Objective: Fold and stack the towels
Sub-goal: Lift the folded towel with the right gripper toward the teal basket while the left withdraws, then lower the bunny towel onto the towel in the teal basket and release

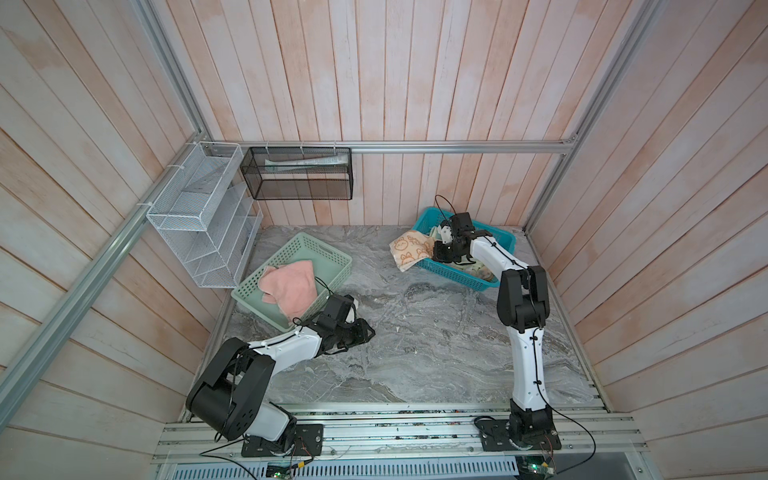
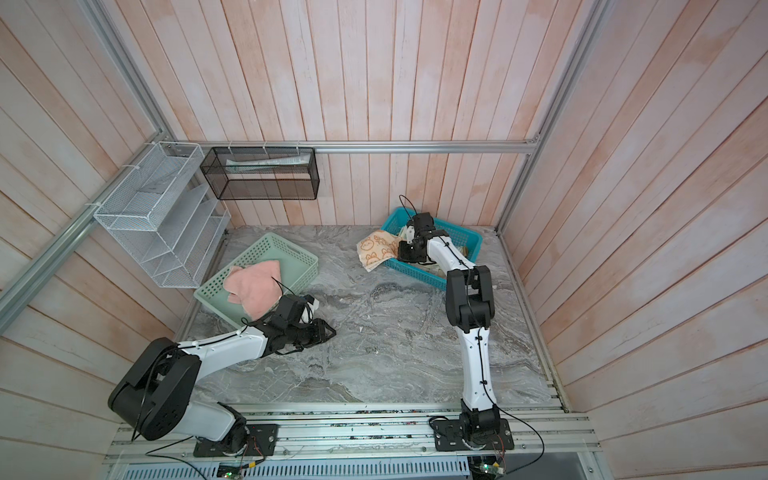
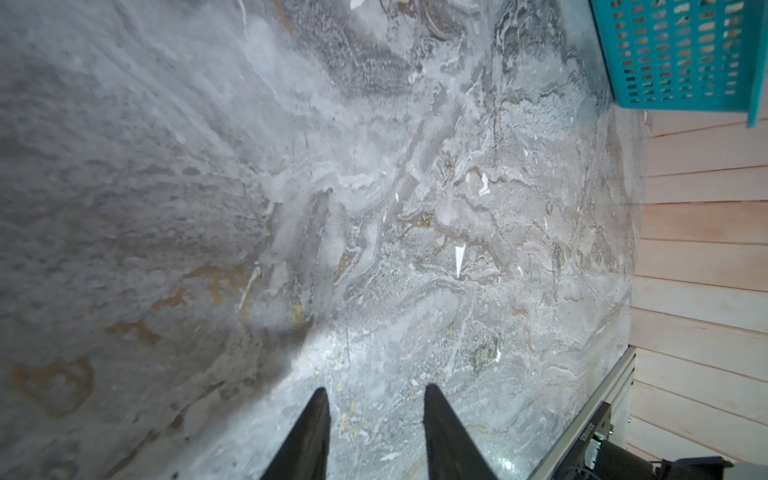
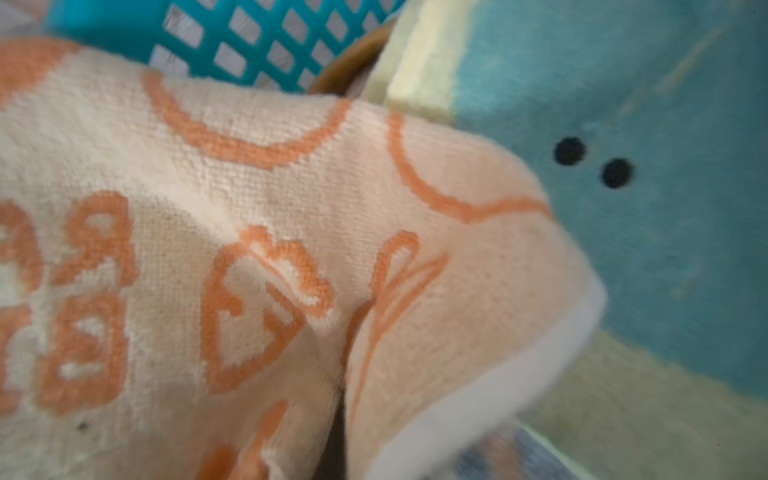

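Holding a bunny towel over the basket rim beside it for folding, right pincer seemingly clamped; left pincer apart.

My left arm and right arm had white link shells, bulky black joints, and thin black cables along them, with small dark screws in the covers. I saw the left gripper had tapered black fingers.

Mint-green basket, teal basket, white wire rack, black mesh shelf
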Controlling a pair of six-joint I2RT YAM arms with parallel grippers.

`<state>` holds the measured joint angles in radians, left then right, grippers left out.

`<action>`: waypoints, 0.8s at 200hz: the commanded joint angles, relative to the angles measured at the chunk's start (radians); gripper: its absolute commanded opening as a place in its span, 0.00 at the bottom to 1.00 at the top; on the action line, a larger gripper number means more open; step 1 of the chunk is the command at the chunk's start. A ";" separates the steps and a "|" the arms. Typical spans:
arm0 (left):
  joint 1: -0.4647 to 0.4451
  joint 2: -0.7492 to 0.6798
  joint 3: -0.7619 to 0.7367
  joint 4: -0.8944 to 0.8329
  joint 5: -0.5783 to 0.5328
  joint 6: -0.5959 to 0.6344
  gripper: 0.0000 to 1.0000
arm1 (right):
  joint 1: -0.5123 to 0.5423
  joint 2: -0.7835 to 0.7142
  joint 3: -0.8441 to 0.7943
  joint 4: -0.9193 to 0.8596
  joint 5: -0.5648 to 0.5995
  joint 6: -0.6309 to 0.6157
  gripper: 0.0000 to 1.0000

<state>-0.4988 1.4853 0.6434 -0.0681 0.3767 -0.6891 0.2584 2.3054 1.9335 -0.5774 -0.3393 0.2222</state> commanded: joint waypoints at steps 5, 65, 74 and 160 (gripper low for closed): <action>0.005 0.017 0.053 0.004 0.016 0.001 0.40 | 0.042 -0.168 -0.180 -0.035 -0.144 -0.045 0.00; 0.005 -0.045 0.076 -0.015 -0.025 -0.033 0.40 | 0.065 -0.546 -0.672 -0.009 -0.227 -0.068 0.00; 0.005 -0.063 0.076 -0.014 -0.040 -0.036 0.40 | 0.065 -0.582 -0.675 -0.035 -0.186 -0.077 0.00; 0.006 -0.166 0.048 -0.006 -0.119 -0.059 0.40 | 0.167 -0.559 -0.334 -0.044 -0.100 -0.008 0.00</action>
<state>-0.4973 1.3441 0.6937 -0.0746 0.2859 -0.7391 0.3878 1.6867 1.4937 -0.6209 -0.4610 0.1928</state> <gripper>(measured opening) 0.398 0.060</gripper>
